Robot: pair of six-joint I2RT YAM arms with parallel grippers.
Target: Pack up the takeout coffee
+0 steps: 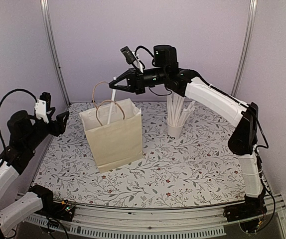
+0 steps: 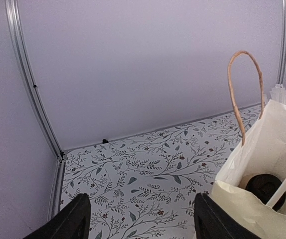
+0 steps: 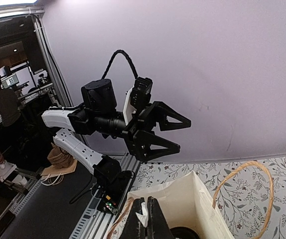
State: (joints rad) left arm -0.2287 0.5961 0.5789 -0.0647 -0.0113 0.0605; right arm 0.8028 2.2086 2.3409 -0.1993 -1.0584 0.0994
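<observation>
One boxy paper bag (image 1: 115, 142); left gripper (image 2: 140, 211) agape, right gripper (image 3: 144, 206) clamping slim white straw (image 1: 111, 102)

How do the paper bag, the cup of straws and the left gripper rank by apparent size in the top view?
1. The paper bag is clearly the largest.
2 and 3. The cup of straws and the left gripper look about alike, so I won't rank them. The gripper is raised off the table, which may skew its apparent size.
</observation>
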